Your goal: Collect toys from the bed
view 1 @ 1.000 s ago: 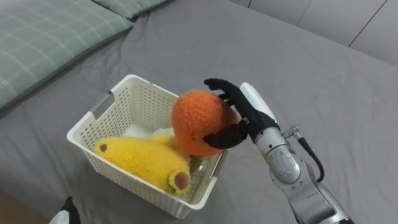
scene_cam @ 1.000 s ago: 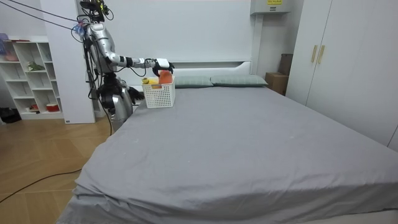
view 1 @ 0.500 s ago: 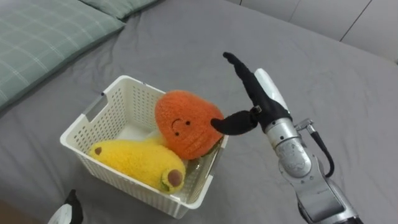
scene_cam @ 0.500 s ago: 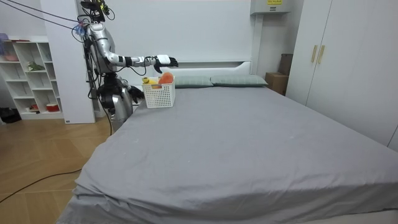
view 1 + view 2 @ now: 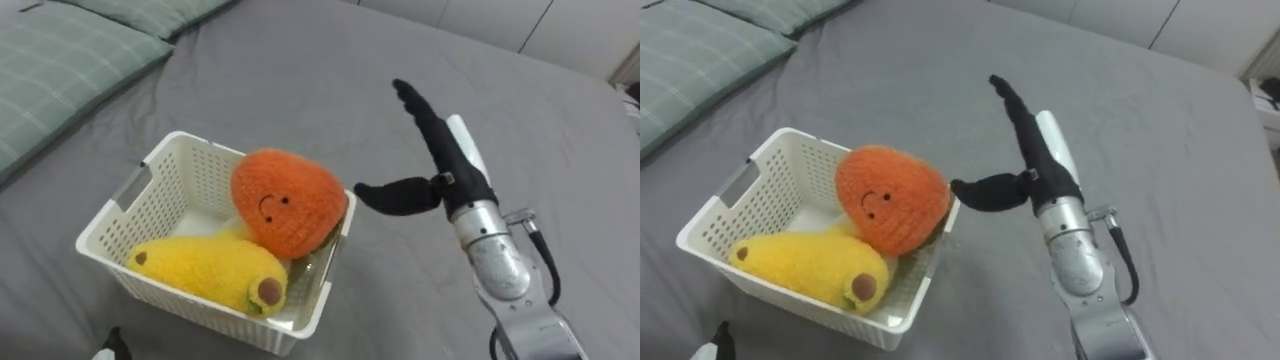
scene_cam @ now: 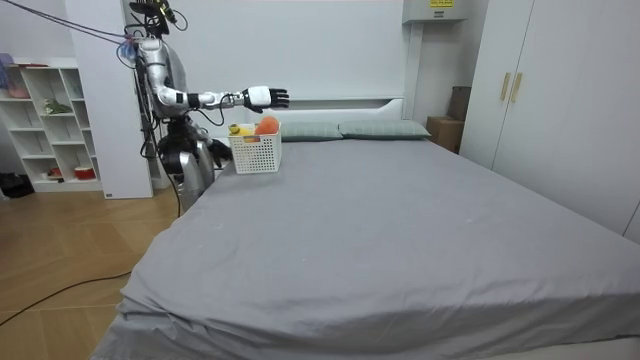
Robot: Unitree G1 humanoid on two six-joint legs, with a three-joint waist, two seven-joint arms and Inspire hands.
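While the right hand [image 5: 447, 160] hangs over the grey bed [image 5: 300, 70] just right of the basket [image 5: 200, 147], its dark fingers are stretched straight and close together, pointing far and left. The thumb [image 5: 395, 195] juts out towards the basket's right rim, and the hand holds nothing.

Two toys are in view, both inside the one white slotted basket. The orange toy [image 5: 285, 205] is a round, fuzzy plush with a small stitched smile and two dot eyes. It sits high at the right end, leaning on the rim and partly on top of the other. The yellow toy [image 5: 205, 272] is a long, soft plush lying along the near wall, with a brown spot at each end.

Two pale green checked pillows [image 5: 60, 70] lie at the far left.

A dark and white bit of the left hand [image 5: 108, 348] shows at the near edge, left of the basket; whether it is spread or closed I cannot tell.

Seen from the room, the robot stands at the bed's head corner, its right arm held out level above the basket.
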